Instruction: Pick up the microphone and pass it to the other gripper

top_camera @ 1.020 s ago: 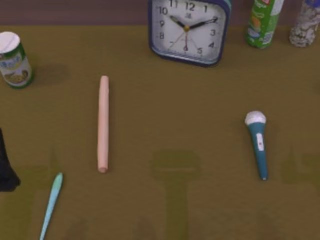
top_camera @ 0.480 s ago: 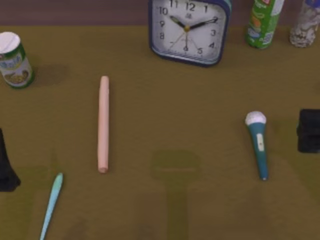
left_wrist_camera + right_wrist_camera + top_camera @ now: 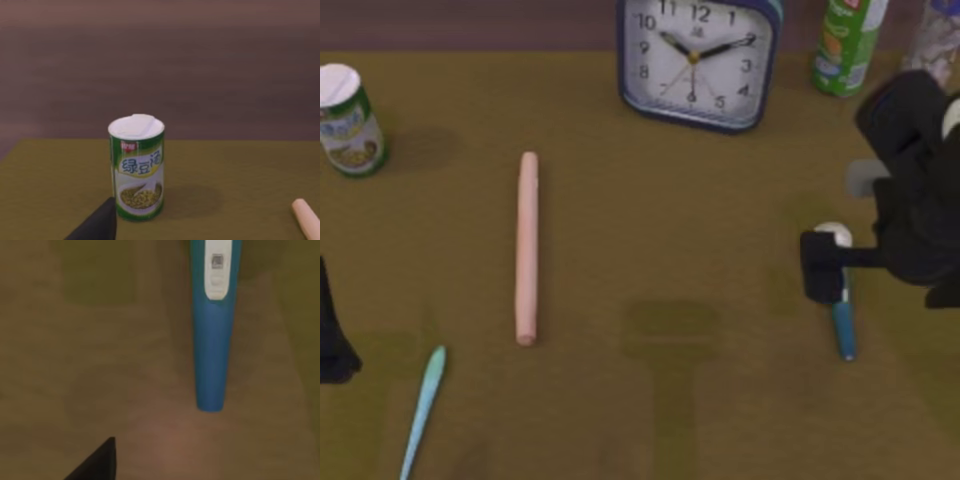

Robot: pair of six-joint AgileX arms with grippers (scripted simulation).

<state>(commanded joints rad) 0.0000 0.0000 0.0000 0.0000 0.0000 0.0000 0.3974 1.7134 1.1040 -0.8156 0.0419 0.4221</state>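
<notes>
The microphone lies on the table's right side, white head toward the back and teal handle toward the front. My right gripper hangs over its upper handle and hides that part; only the head and the tail end show. The right wrist view looks down on the teal handle with its white switch mark. One black fingertip shows there, off to the side of the handle and touching nothing, so this gripper is open. My left gripper is parked at the left edge, open and empty.
A long pink rod lies left of centre, with a thin pale-teal stick at the front left. A blue clock stands at the back. A green can stands at the far left and another at the back right.
My right arm has swept in from the right edge and now hangs over the microphone, covering its middle. The microphone and the left arm have not moved.
</notes>
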